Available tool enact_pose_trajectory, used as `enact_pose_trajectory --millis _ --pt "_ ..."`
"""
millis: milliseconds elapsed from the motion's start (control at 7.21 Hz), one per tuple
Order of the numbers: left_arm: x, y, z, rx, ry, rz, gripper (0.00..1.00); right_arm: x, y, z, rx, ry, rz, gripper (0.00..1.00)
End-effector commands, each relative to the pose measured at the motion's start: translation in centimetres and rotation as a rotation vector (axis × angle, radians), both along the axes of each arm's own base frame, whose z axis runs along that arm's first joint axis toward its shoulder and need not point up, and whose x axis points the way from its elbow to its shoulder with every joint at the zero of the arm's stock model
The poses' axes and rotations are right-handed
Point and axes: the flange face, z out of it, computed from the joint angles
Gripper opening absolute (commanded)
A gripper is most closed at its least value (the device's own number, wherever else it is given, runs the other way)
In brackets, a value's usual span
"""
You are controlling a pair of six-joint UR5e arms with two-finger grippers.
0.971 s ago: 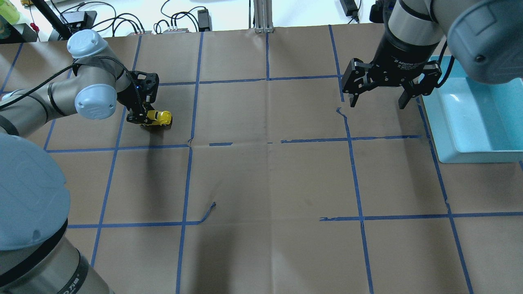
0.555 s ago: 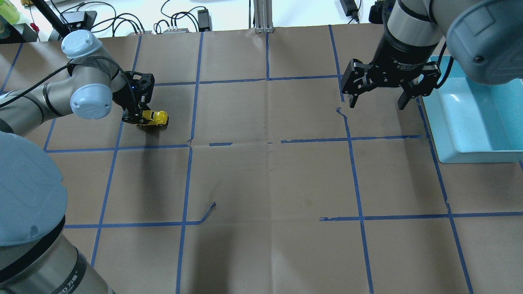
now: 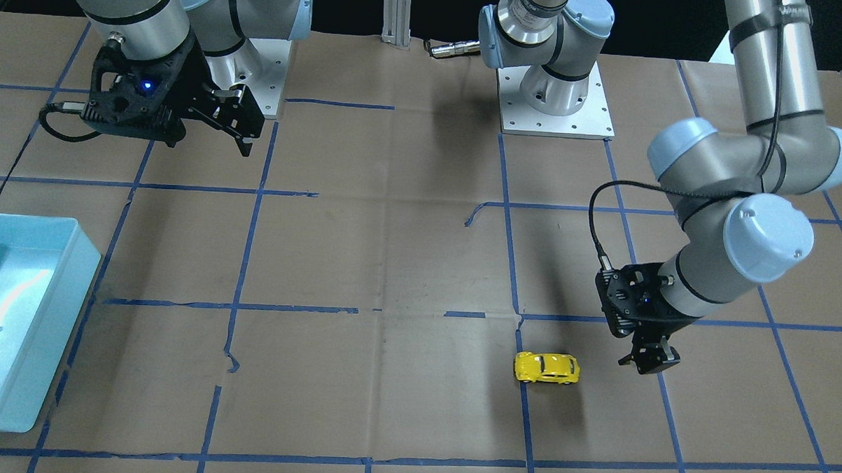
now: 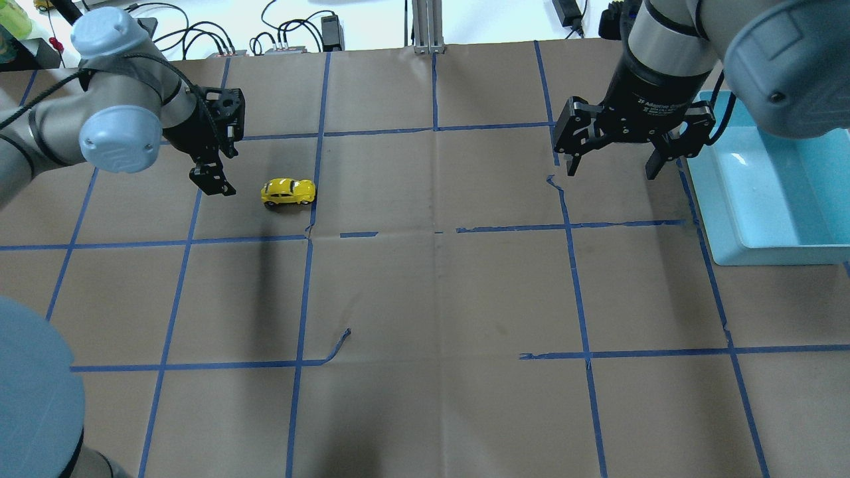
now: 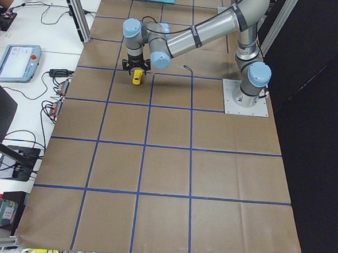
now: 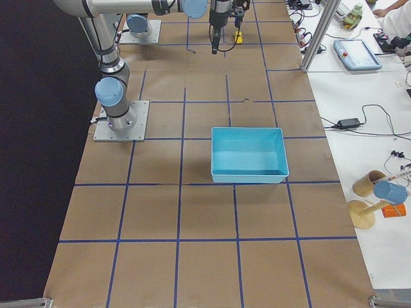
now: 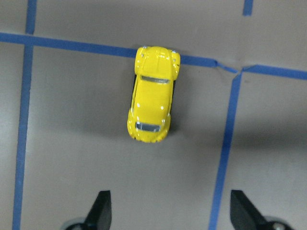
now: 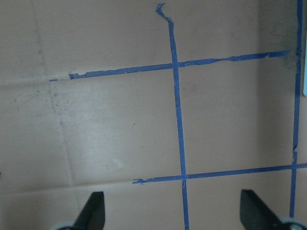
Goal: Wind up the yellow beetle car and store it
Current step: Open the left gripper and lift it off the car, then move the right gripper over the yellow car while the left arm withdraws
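Note:
The yellow beetle car point(image 4: 288, 192) stands free on its wheels on the brown paper, its nose at a blue tape line point(image 7: 152, 93). My left gripper point(image 4: 212, 180) hovers just to its left, open, with nothing between its fingers point(image 7: 100, 211). A short gap separates it from the car point(image 3: 547, 367). My right gripper point(image 4: 612, 166) hangs open and empty over the right part of the table, next to the light blue bin point(image 4: 770, 199). In the right wrist view it point(image 8: 172, 211) looks down on bare paper and tape.
The light blue bin point(image 3: 10, 362) sits on the right part of the table, seen whole in the exterior right view point(image 6: 249, 154). Blue tape lines grid the paper, some peeling. Cables and power bricks lie beyond the far edge.
My left gripper opened, let go of the car and pulled back to the left and up. The car now sits a little further right. The right arm barely moved.

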Motion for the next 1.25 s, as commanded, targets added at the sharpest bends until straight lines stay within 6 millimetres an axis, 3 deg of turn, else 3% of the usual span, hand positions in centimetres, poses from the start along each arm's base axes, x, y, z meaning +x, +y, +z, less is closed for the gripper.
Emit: enact_pose_trajectory --millis 0,139,277,416,694,832,1110 --pt "-5.0 6.3 11.5 -0.004 -0.005 0.361 0.88 -0.1 -0.1 0.0 -0.001 0.001 -0.002 1.00" --pt "-5.7 8.6 15.6 -0.003 -0.001 0.551 0.88 -0.2 -0.2 0.2 -0.006 0.001 -0.005 1.00" --pt "-5.8 9.4 18.3 0.009 0.003 0.815 0.98 -0.3 -0.3 0.8 -0.018 0.001 -0.006 1.00" --pt "-6.1 9.8 20.1 0.026 -0.011 0.999 0.98 -0.2 -0.1 1.0 -0.021 0.001 -0.005 1.00" --pt "-6.6 10.1 21.0 0.027 -0.004 1.289 0.98 0.0 0.9 2.1 -0.039 -0.003 0.017 1.00" --pt "-6.9 10.6 21.0 0.028 -0.002 1.330 0.98 -0.1 0.9 1.9 -0.040 -0.004 0.091 1.00" --pt "-8.3 10.2 20.2 0.036 -0.005 1.316 0.98 -0.1 0.8 1.2 -0.032 -0.017 0.525 1.00"
